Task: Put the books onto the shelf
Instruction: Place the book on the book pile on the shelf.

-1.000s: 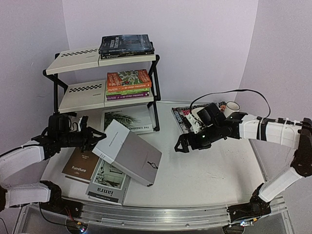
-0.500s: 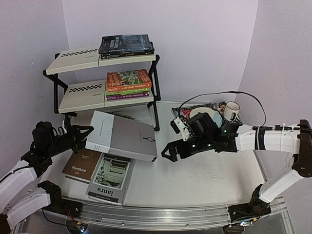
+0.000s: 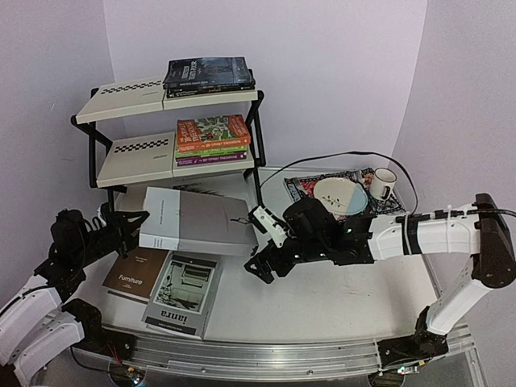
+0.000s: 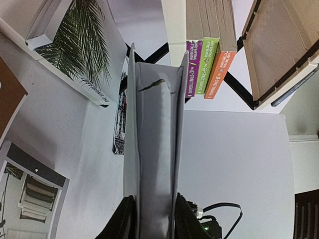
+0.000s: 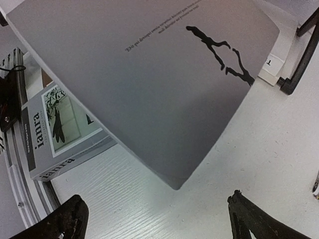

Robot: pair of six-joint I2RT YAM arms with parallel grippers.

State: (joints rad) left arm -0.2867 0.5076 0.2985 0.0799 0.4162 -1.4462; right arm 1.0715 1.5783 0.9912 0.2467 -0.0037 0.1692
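My left gripper [image 3: 135, 226] [image 4: 152, 211] is shut on the spine end of a large grey book [image 3: 200, 221] [image 4: 154, 149] and holds it level above the table, in front of the shelf [image 3: 133, 155]. My right gripper [image 3: 262, 270] [image 5: 157, 209] stands wide open just below the book's free corner [image 5: 164, 89], apart from it. Dark novels [image 3: 208, 72] lie on the top tier. An orange, green and purple stack [image 3: 211, 139] [image 4: 209, 64] lies on the lower tier. A palm-leaf book [image 4: 75, 50], a brown book [image 3: 133, 274] and a grey "ianra" book [image 3: 184, 294] [image 5: 55, 129] lie on the table.
A patterned placemat [image 3: 302, 189] at the back right carries a plate [image 3: 339, 195] and a mug [image 3: 381, 184]. A black cable loops over the right arm. The shelf's black leg [image 3: 258, 181] stands close to the held book's far edge.
The left arm has lifted the grey book off the stack, levelled it and drawn back to the left. The right arm has moved left to the book's free corner.
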